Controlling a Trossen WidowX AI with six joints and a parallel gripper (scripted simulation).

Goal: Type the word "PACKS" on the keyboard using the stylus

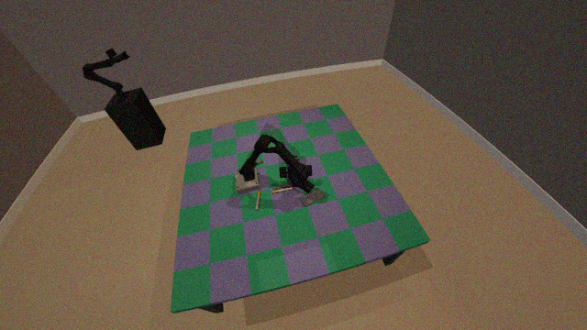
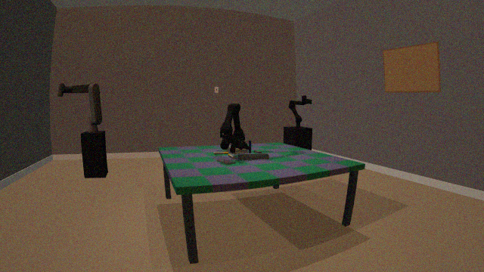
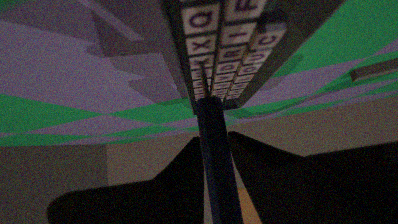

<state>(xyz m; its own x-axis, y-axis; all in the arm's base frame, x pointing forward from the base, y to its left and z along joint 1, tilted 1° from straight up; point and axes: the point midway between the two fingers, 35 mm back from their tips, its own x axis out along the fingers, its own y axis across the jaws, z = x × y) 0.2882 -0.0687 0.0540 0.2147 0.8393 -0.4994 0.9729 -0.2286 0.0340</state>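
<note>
Clamped on the stylus (image 3: 214, 150), hovering at the keyboard (image 3: 227, 50) near edge — off-centre press risks slipping the grip.

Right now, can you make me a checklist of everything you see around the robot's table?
Surface: table with green and purple checks, on dark legs.
Job's things: keyboard lying flat; dark stylus pointing at the keys, tip near the X key.
Clutter: a yellowish pencil-like stick and a second one on the table; a grey block by the arm's base.
Grippers: gripper shut on the stylus.
Cables: nothing seen.
Surroundings: tan floor, two other arms on black stands, an orange board on the wall.
</note>
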